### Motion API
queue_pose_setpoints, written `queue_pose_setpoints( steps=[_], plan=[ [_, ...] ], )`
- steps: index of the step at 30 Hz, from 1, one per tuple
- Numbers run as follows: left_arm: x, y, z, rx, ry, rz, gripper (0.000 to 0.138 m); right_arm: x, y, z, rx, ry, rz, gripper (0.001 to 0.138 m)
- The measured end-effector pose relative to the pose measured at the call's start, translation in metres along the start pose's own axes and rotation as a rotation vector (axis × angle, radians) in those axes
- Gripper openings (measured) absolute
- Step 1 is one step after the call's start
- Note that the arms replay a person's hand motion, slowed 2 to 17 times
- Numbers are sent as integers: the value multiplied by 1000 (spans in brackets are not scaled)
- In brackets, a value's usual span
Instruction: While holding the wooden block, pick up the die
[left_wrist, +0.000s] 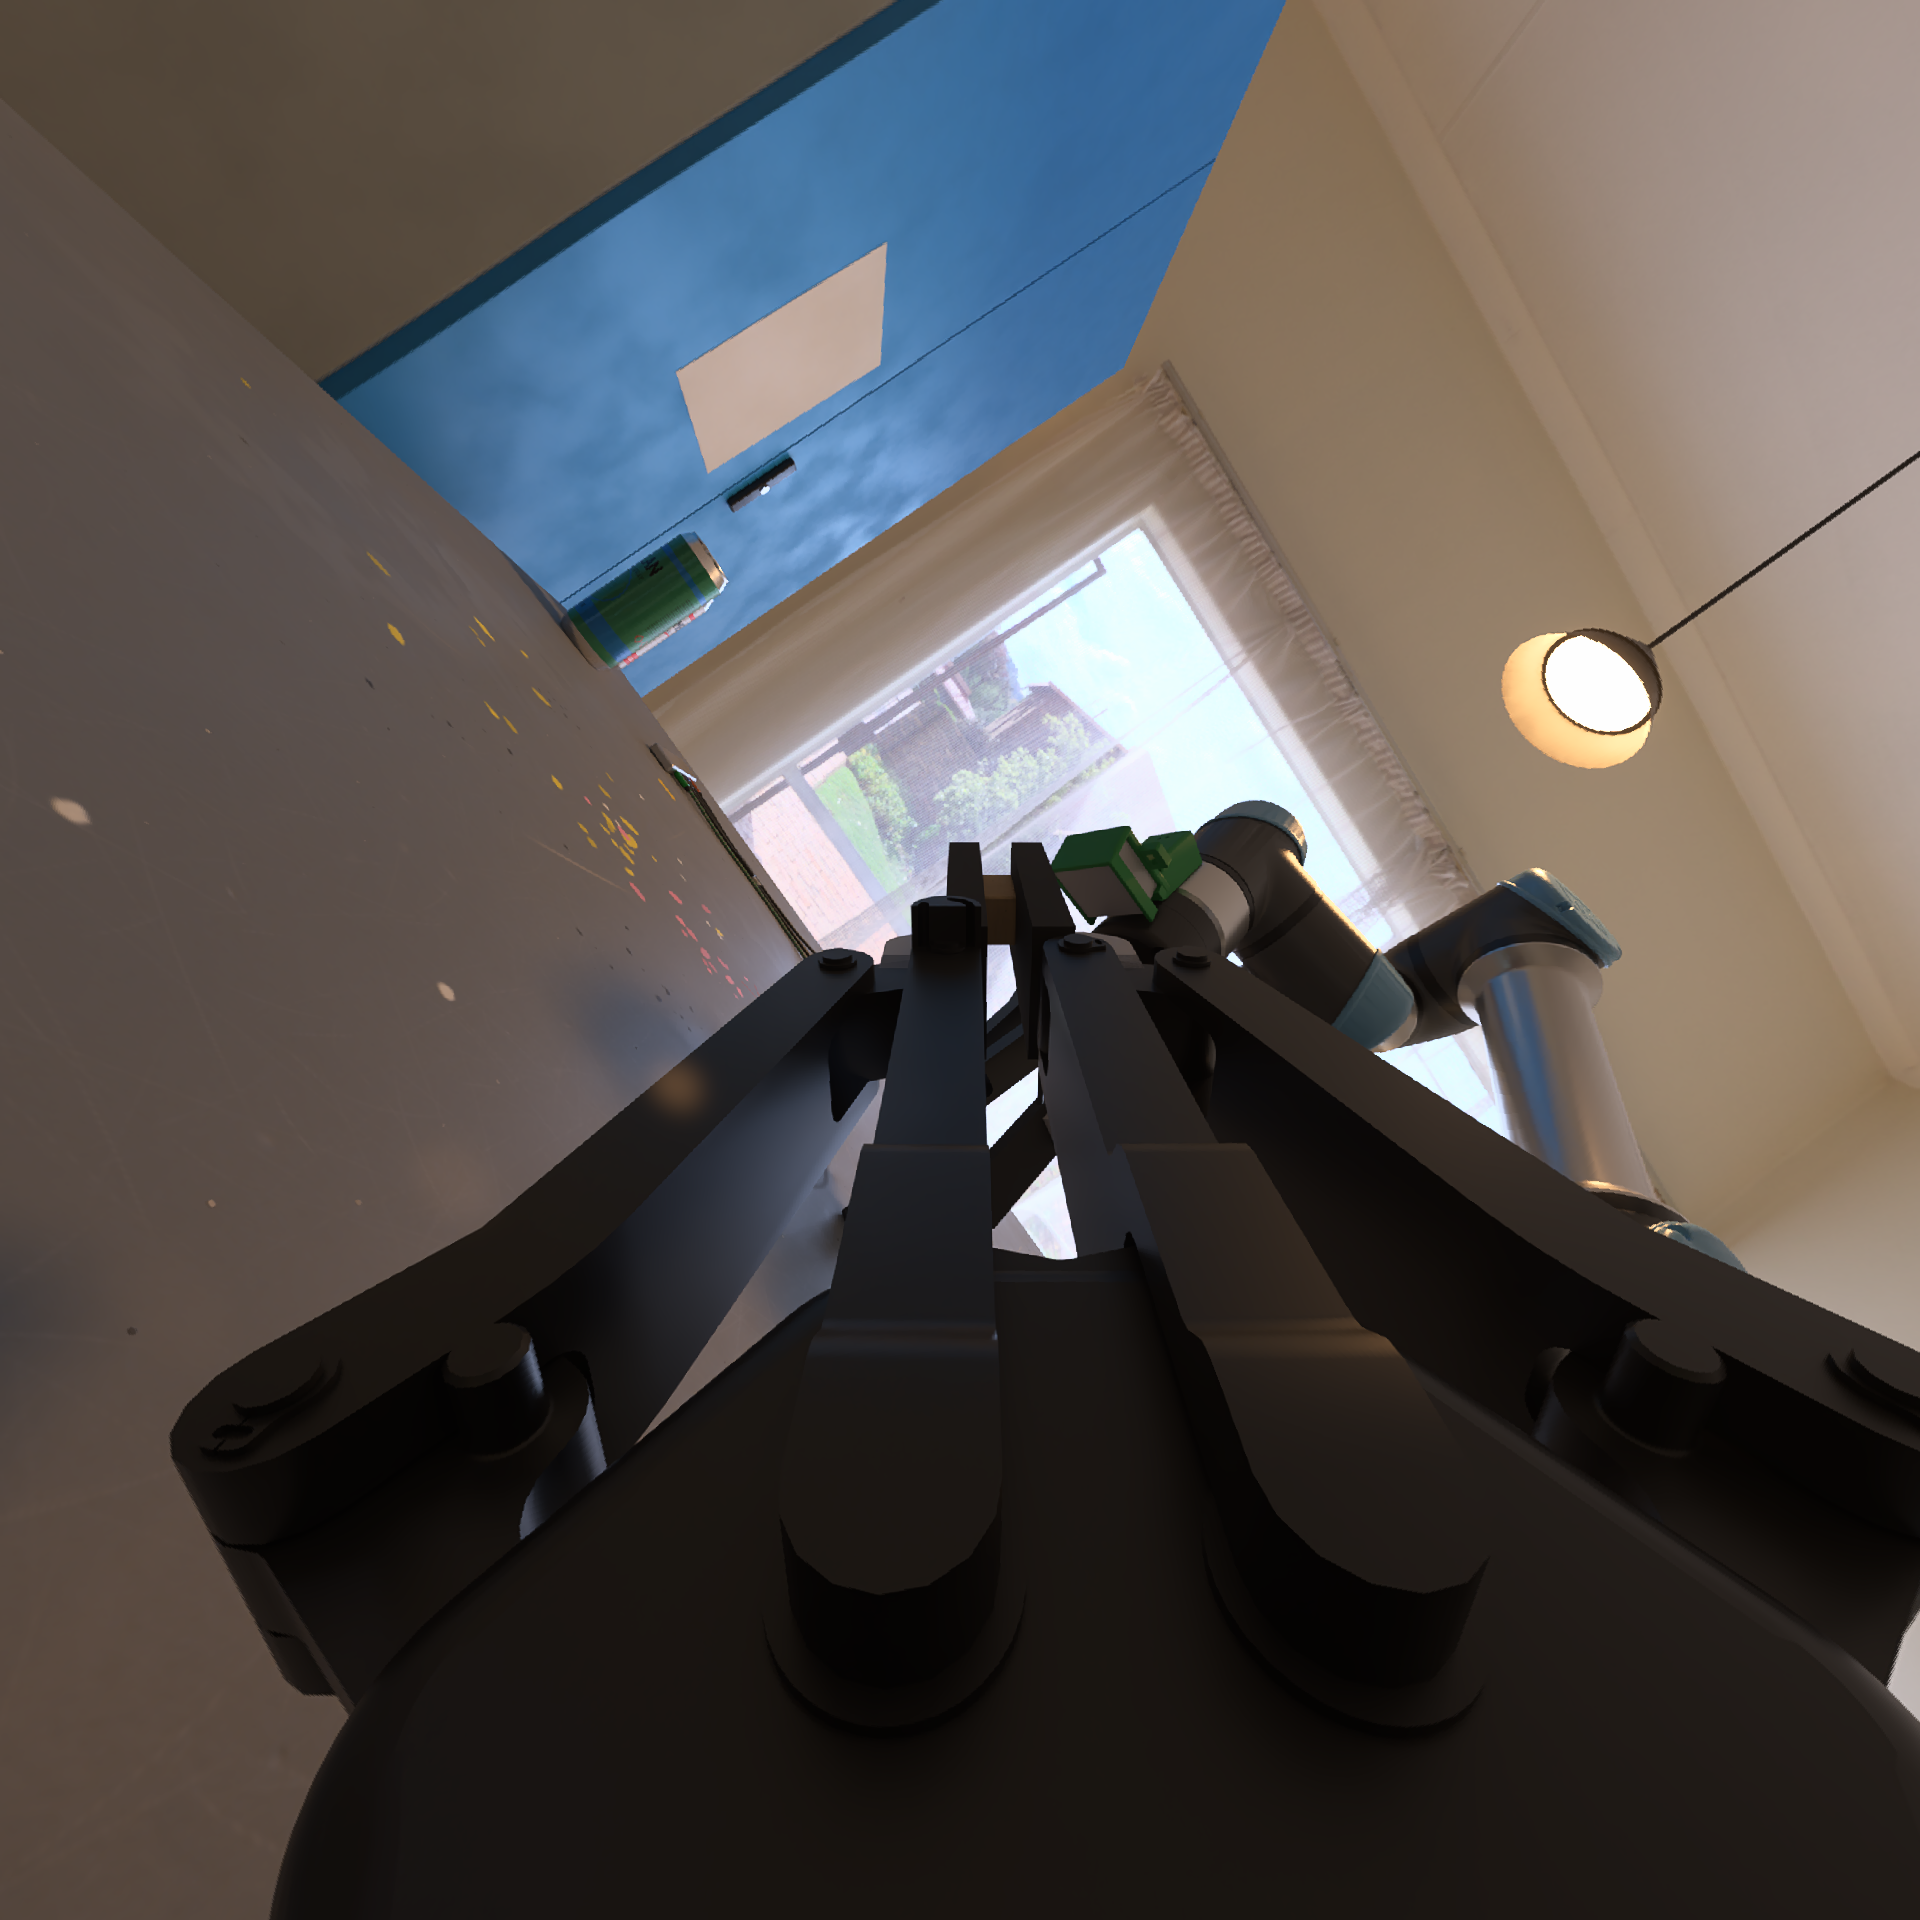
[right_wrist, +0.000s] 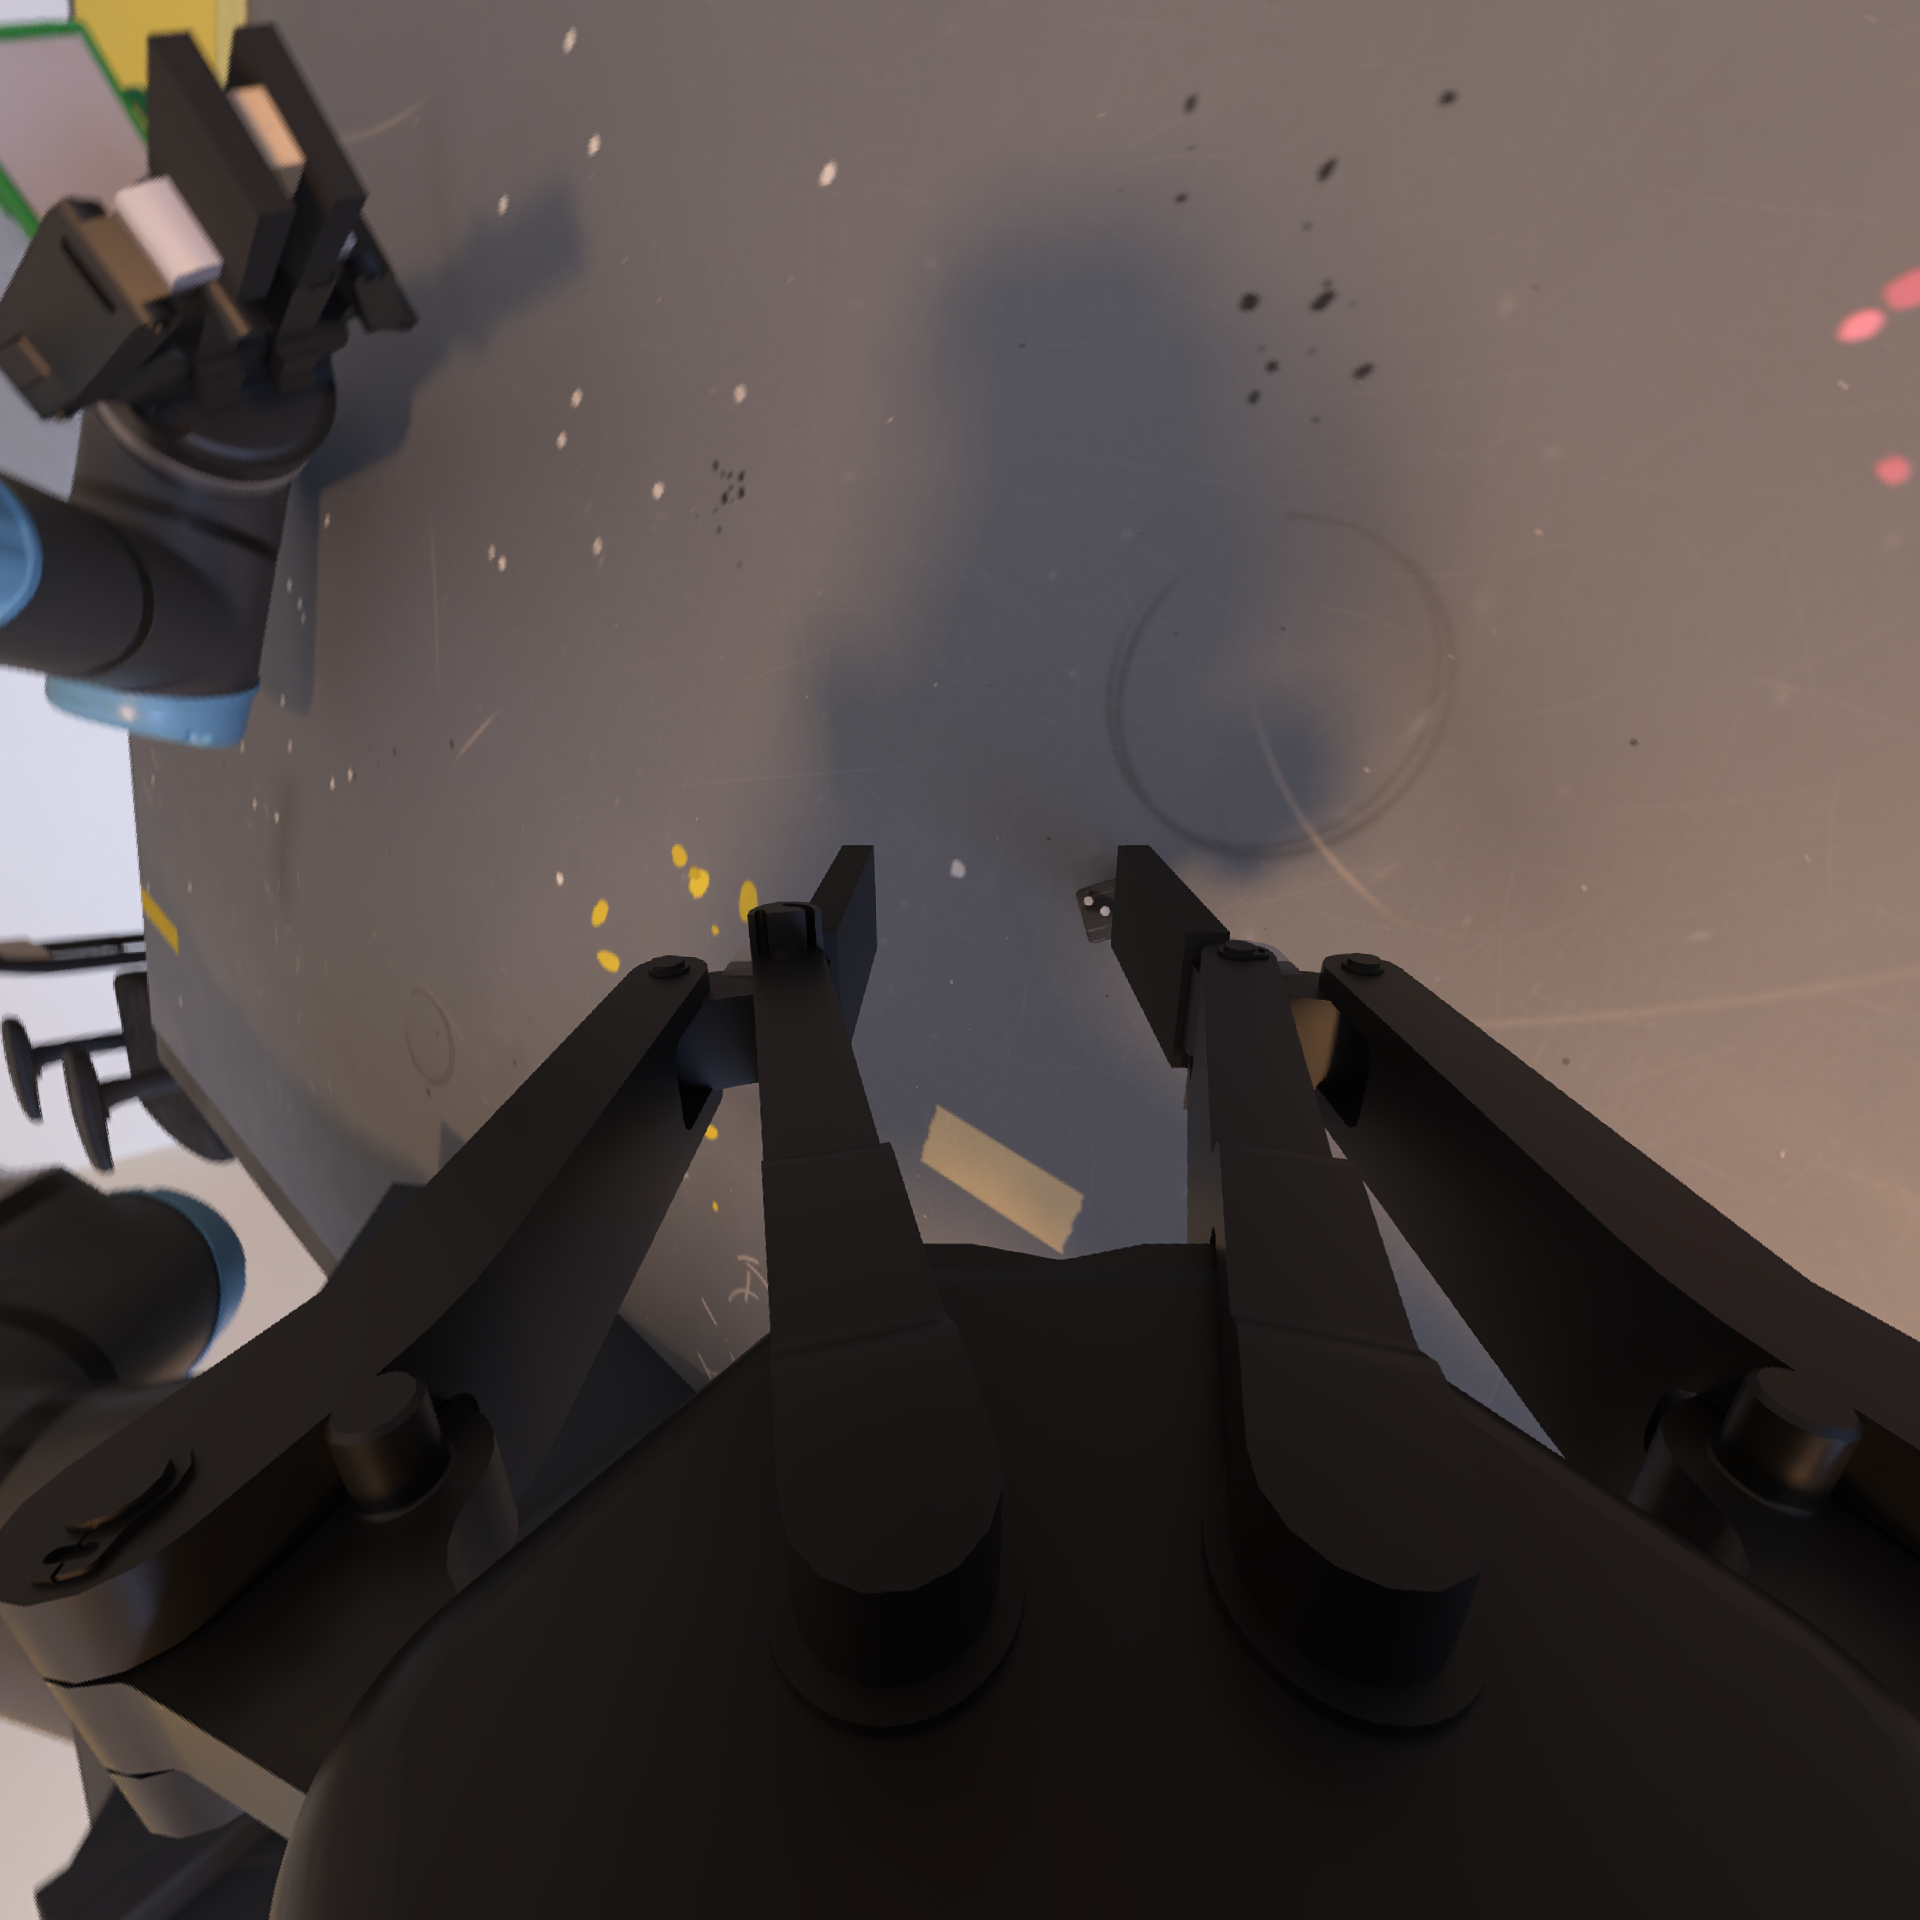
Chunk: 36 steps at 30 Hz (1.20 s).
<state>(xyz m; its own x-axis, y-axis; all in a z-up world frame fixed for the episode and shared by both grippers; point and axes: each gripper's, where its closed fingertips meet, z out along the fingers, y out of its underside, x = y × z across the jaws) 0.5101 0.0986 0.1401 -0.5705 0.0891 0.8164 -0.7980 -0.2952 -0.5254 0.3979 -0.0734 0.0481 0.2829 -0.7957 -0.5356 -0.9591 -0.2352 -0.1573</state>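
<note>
Fingers of the right gripper stood well apart over the grey surface, holding nothing. The die, small and dark with pale pips, lay on the surface right against the inner face of the finger on the view's right, so it sat far off centre in the gap. A good pick would probably call for sliding the gripper sideways toward that finger until the die lay midway between the pads, then lowering and closing slowly; closing from this offset risked one finger shoving or tipping the die before the other arrived. A strip of tan tape was stuck to the surface nearer the wrist, out of the way.

The right arm pointed its gripper steeply down at the surface. The left gripper was clamped, fingers nearly together, on the wooden block, a pale sliver of which showed between the pads. It was raised and angled up toward the window; from the right wrist view it hung above the far corner. Its job was likely just to stay firm. A green can stood at the surface's far edge.
</note>
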Motion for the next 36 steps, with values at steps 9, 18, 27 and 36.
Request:
queue_pose_setpoints(
  steps=[9,18,27,36],
  plan=[
    [2,-2,-1,5,2,5,8,-9,1,-9,-139,-52,-356,58],
    [3,-1,-1,-1,1,12,8,-7,19,-22,-396,-77,-850,52],
    [4,0,0,-13,-1,17,8,19,17,-22,-568,100,-1338,55],
    [4,-2,-1,-13,-9,27,8,32,12,-15,-679,175,-1589,50]
  ],
)
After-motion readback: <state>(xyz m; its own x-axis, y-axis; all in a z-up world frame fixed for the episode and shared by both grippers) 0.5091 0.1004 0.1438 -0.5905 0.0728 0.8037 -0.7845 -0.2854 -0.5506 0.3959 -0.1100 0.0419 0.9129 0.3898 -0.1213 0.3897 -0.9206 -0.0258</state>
